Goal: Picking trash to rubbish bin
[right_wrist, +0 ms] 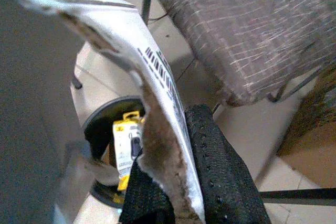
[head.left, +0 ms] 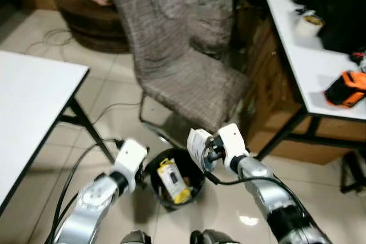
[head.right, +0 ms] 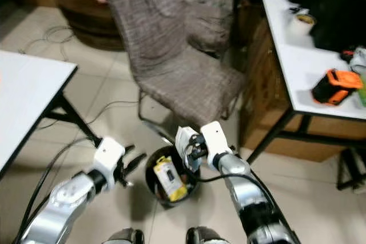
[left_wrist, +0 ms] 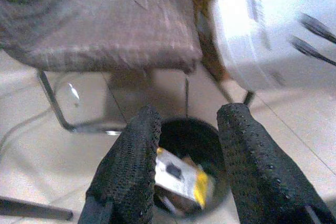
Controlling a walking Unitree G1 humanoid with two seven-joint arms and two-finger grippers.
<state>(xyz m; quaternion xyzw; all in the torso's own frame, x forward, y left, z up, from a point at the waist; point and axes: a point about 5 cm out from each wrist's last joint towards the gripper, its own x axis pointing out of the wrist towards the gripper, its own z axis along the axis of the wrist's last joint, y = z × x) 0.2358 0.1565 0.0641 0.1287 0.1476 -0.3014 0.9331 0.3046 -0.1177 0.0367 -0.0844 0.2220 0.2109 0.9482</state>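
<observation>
Tiled floor under a grey fabric chair (head.left: 183,72), and the right gripper (head.left: 205,151), clamped on torn white packaging (head.left: 197,144), hovers over the black rubbish bin (head.left: 194,171). Left gripper (head.right: 130,167) waits alongside, fingers apart. Drop step, I'd say: next, release it squarely above the opening.
</observation>
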